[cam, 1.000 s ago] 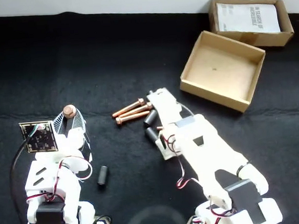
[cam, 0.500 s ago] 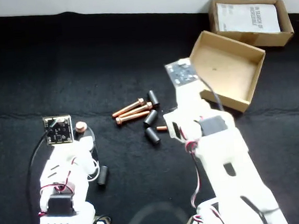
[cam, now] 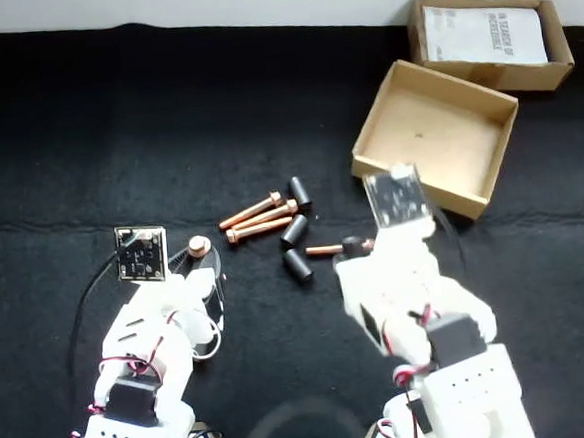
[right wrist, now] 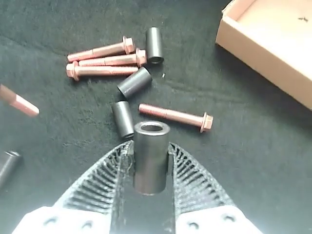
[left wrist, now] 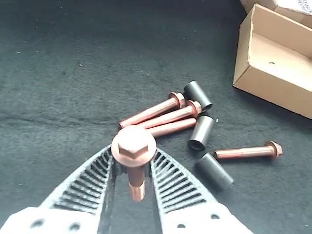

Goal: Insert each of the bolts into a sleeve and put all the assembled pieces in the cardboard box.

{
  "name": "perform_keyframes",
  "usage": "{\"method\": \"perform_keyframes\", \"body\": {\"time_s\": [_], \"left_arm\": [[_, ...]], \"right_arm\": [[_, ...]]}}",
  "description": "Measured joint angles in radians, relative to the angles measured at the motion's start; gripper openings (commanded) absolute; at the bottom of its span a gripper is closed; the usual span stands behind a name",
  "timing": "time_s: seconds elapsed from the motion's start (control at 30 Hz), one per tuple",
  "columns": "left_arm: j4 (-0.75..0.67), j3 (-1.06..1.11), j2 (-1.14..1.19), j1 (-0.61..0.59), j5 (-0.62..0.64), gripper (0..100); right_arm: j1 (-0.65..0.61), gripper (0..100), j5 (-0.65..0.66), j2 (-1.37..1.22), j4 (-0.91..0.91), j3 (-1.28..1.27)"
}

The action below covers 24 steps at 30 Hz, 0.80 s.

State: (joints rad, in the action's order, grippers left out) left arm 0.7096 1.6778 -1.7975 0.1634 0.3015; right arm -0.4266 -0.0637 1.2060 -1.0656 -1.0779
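Copper bolt (left wrist: 133,145) sits clamped in the left claw (left wrist: 132,156), dark sleeve (right wrist: 150,163) clamped in the right claw (right wrist: 150,146).

Black cloth-covered table (cam: 115,121), a pale wall strip (cam: 207,2) along its far edge

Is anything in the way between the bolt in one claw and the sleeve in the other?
Nothing visible. The bolt in the left claw and the sleeve in the right claw have open air between; loose bolts and sleeves lie on the table below.
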Motion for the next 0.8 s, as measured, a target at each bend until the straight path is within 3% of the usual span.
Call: {"method": "perform_keyframes", "body": {"time_s": [0.47,0.8], "left_arm": [[-0.005,0.000,0.000,0.002,0.035,1],[-0.106,0.000,0.000,-0.026,0.037,1]], "right_arm": [[-0.002,0.6,0.000,0.559,0.371,-0.572],[0.011,0.6,-0.006,0.594,0.736,-0.597]]}}
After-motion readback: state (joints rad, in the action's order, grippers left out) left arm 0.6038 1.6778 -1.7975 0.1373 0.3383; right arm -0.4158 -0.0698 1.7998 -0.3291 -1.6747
